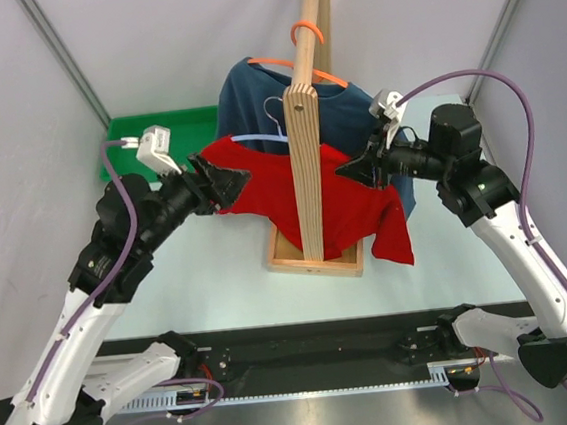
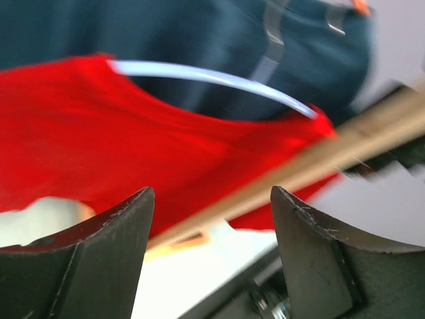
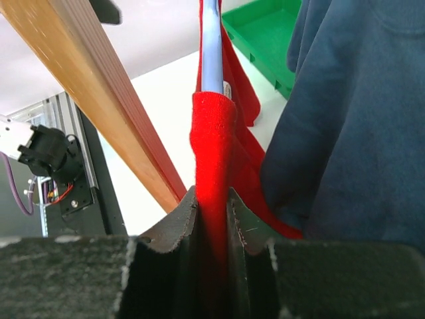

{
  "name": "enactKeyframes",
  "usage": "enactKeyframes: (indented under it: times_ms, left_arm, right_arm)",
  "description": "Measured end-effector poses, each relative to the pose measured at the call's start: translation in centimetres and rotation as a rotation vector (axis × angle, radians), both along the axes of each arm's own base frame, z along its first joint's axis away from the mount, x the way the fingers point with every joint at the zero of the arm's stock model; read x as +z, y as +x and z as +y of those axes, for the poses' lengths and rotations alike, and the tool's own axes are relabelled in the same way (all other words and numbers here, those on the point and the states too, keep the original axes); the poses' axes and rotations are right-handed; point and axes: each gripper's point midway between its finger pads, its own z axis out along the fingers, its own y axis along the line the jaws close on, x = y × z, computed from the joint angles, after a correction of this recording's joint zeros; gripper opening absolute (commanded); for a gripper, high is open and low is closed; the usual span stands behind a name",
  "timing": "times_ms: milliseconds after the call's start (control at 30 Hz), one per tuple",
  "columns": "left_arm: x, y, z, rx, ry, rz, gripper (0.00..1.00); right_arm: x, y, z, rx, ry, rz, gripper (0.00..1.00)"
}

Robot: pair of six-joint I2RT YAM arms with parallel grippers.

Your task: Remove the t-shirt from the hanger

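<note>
Two robot arms flank a red t-shirt (image 1: 348,206) that hangs on a pale hanger (image 1: 254,138) from a wooden rack, in front of a navy t-shirt (image 1: 243,101) on a hanger of its own. The rack's upright post (image 1: 306,160) crosses the red shirt's front in the overhead view. The hanger's long axis runs side to side across the table, so each shoulder of the red shirt points at one arm.

The right gripper (image 1: 352,171) is clamped on the shirt's right shoulder. Its wrist camera shows red fabric pinched flat between the fingers (image 3: 174,222), with the pale hanger end entering the cloth just above. Whether the hanger arm itself is caught in that pinch cannot be told from this angle.

The left gripper (image 1: 232,182) sits at the shirt's left shoulder with its jaws apart. Its wrist view is blurred, but the two fingers (image 2: 99,259) show a clear gap with no cloth between them, and the red fabric and the curve of the hanger lie just beyond and above.

With one shoulder gripped and the other not yet taken, the shirt is still fully on the hanger. The next move likely turns on the left arm, the nearer one to that free shoulder. The cloth lies straight ahead of its fingers, toward the rack's centre, and would have to come outward along the hanger's axis to clear the end.
</note>
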Motion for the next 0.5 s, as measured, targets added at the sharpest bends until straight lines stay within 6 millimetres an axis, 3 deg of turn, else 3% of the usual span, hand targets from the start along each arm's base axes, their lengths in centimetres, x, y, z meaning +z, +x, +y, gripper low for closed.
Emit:
enactKeyframes:
  times_ms: [133,300,500]
  left_arm:
    - [0.1,2.3,1.2,0.120,0.046,0.029,0.82]
    - [0.0,3.3,0.1,0.070,0.089,0.003,0.84]
    - [3.2,3.5,-0.6,-0.011,0.037,-0.112,0.79]
  right_arm:
    - [0.4,-0.1,0.2,0.005,0.017,-0.008,0.00]
    - [0.0,-0.6,0.4,0.017,0.024,0.003,0.00]
    - [-0.8,-1.3,0.7,0.037,0.022,0.027,0.00]
